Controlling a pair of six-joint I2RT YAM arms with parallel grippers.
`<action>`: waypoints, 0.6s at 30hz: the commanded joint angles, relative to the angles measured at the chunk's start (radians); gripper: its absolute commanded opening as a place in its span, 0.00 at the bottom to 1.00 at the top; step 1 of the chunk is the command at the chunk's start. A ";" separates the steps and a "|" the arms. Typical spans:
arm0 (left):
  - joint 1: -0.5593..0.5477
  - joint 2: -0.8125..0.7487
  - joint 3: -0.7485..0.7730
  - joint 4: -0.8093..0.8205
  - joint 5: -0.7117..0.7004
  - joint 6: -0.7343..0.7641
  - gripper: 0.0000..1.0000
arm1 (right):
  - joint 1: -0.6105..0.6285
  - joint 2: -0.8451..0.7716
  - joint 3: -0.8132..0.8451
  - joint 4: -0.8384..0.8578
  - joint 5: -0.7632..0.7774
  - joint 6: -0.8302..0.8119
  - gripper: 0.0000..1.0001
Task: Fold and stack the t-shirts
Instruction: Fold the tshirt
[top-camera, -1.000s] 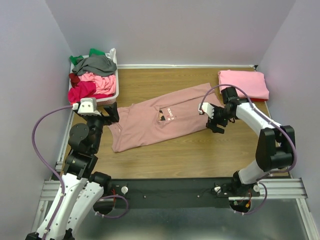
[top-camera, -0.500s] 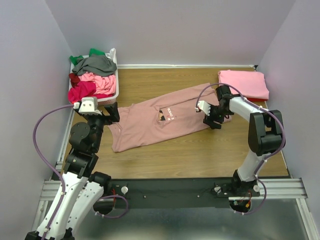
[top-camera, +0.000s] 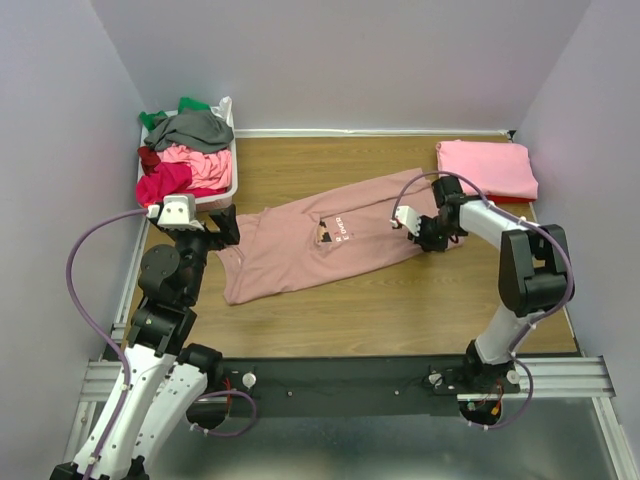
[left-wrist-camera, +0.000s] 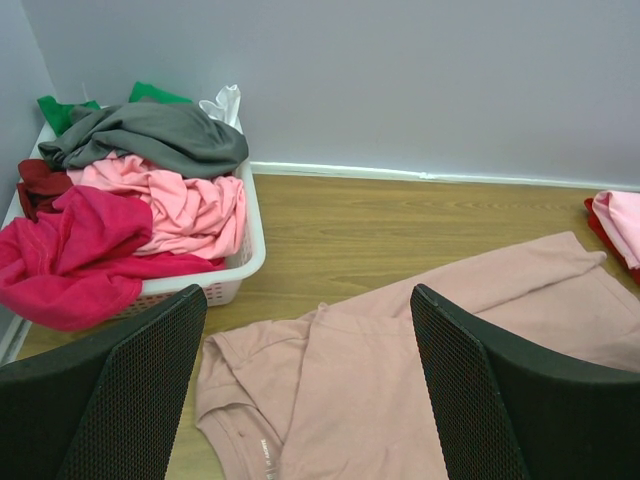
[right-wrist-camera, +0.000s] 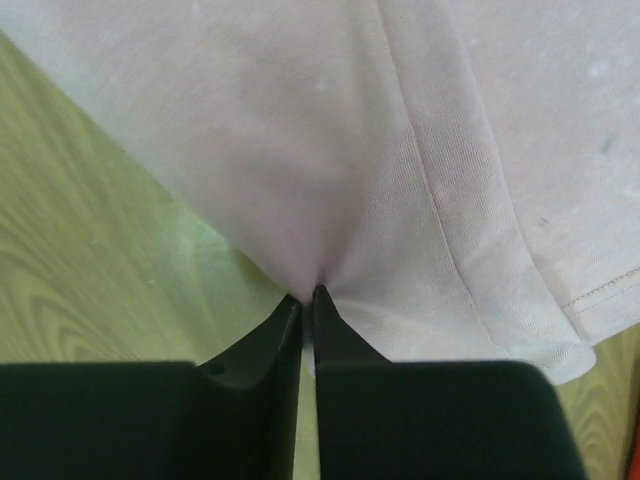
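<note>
Your right gripper (right-wrist-camera: 308, 295), spread wide beside the cloth a second ago, now pinches the right-hand edge of the one dusty-pink t-shirt (top-camera: 300, 245) lying flat at centre frame. Your left gripper (left-wrist-camera: 308, 300) remains released above its left end. One basket (left-wrist-camera: 250, 250), upper left, holds crumpled tees (left-wrist-camera: 150, 190) in five colours. One folded pink tee (top-camera: 487, 165) lies upper right.

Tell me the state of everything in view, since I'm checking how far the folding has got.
dusty-pink t-shirt: partly folded
pink t-shirt: folded, far right corner
basket: full
crumpled t-shirts: heaped in the basket
left gripper: open, at the partly folded shirt's left end
right gripper: shut on the dusty-pink t-shirt's edge
</note>
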 joint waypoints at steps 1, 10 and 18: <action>0.005 -0.011 -0.004 0.024 0.019 0.003 0.90 | -0.002 -0.060 -0.118 -0.020 0.027 -0.030 0.08; 0.005 -0.002 -0.007 0.032 0.048 -0.004 0.91 | -0.002 -0.377 -0.353 -0.132 0.077 -0.064 0.06; 0.005 0.033 -0.054 0.081 0.289 -0.223 0.91 | -0.002 -0.637 -0.477 -0.233 0.063 -0.001 0.14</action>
